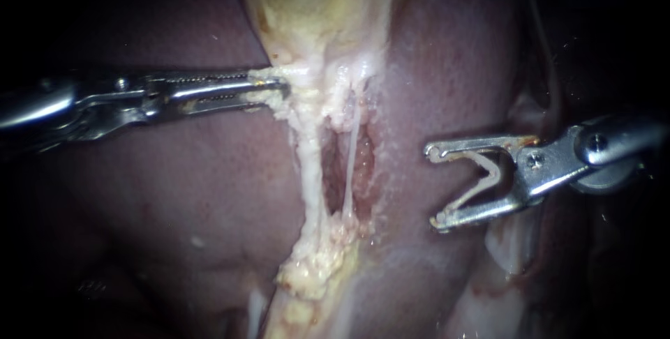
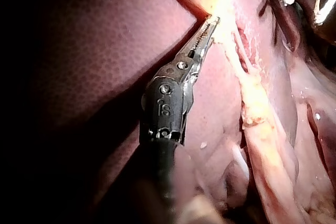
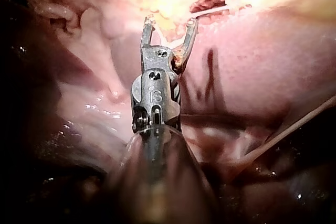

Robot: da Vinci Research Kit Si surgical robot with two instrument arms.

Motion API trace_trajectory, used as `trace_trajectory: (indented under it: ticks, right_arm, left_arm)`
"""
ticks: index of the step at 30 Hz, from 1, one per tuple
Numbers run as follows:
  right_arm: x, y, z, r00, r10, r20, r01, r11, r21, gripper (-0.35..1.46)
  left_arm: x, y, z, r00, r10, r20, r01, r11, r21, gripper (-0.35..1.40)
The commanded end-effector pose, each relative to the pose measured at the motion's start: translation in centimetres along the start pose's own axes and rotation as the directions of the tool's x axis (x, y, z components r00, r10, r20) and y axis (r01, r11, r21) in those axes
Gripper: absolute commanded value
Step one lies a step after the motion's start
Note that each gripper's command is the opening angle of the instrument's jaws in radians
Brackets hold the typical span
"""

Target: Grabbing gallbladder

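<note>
Yellowish gallbladder [image 1: 317, 4] high at centre against dark liver [image 1: 174, 192], pale lower end clamped between jaws of left instrument [image 1: 276, 91]; jaws of right instrument [image 1: 434, 187] spread wide, holding an open whitish clip, near stretched whitish strands [image 1: 310, 171].

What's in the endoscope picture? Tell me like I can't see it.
The left instrument grips the pale bottom edge of the yellow gallbladder. The right instrument hangs off to the side, jaws wide open, over the dark red liver.
</note>
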Motion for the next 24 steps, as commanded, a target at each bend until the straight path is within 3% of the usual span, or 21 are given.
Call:
trace_trajectory:
  ticks: [1,8,13,17,24]
  right_arm:
    - [0.00,0.00,0.00,1.000,0.000,0.000,0.000,1.000,0.000,0.49]
    - [0.00,0.00,-0.01,1.000,0.000,0.000,0.000,1.000,0.000,0.49]
    - [0.00,0.00,-0.02,1.000,0.000,0.000,0.000,1.000,0.001,0.49]
    - [0.00,0.00,-0.02,1.000,0.000,0.000,0.000,1.000,0.001,0.49]
    - [0.00,0.00,-0.02,1.000,0.000,0.000,0.000,1.000,0.001,0.49]
  left_arm:
    - [0.01,0.00,-0.04,1.0000,-0.001,0.007,0.001,1.000,-0.006,-0.35]
    - [0.18,0.00,-0.29,0.9984,-0.014,0.054,0.015,1.000,-0.016,-0.35]
    - [0.54,-0.11,-0.57,0.9975,-0.032,0.063,0.034,0.999,-0.030,-0.35]
    - [0.74,-0.10,-0.71,0.9974,-0.026,0.066,0.028,0.999,-0.024,-0.35]
    - [0.77,-0.08,-0.73,0.9974,-0.028,0.067,0.029,0.999,-0.024,-0.35]
